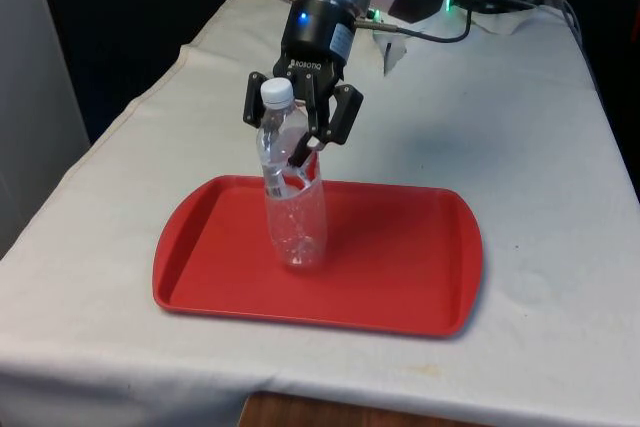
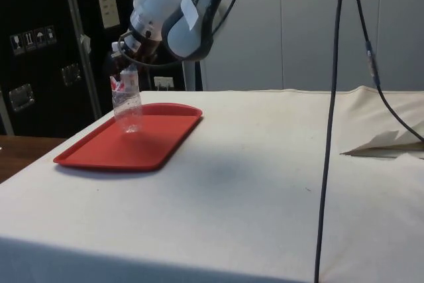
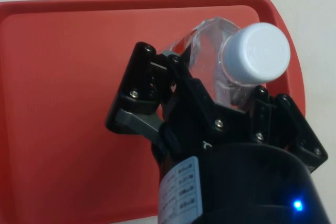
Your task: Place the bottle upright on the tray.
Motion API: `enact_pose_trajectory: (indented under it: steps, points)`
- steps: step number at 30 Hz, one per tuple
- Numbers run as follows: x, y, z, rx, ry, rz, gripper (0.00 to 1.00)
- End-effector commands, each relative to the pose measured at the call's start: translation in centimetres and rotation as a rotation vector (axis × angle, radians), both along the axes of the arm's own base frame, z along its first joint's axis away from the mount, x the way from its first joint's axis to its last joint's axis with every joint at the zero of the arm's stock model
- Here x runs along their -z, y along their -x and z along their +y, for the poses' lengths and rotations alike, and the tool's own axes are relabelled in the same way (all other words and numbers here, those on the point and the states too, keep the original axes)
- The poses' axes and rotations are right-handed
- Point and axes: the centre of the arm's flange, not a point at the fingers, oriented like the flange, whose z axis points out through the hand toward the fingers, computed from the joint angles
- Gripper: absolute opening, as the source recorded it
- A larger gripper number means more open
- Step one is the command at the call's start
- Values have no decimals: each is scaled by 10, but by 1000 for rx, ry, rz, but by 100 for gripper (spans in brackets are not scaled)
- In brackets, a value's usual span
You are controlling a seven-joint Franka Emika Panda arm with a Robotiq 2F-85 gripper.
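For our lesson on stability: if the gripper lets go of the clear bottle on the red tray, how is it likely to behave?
The bottle looks clear and nearly empty, so it is probably light. It is tall on a narrow base and leans slightly, so it may tip easily. Its thin plastic walls would likely flex under the gripper. If it fell on the tray, its round body could roll.

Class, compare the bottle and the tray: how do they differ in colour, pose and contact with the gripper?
Colour: the bottle is clear with a white cap; the tray is solid red.
Pose: the bottle stands nearly upright, leaning a little; the tray lies flat on the table.
Contact: the gripper is at the bottle's upper part; nothing grips the tray.
Shared: both look plastic, and the bottle's base rests on the tray.
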Motion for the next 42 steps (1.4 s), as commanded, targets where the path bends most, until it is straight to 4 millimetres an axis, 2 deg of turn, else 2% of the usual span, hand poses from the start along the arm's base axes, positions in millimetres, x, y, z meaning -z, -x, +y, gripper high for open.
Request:
enact_pose_trajectory:
  steps: [1,42]
  points:
    - [2,-2,0,1,-3,0,33]
    - [10,-5,2,-8,7,-19,33]
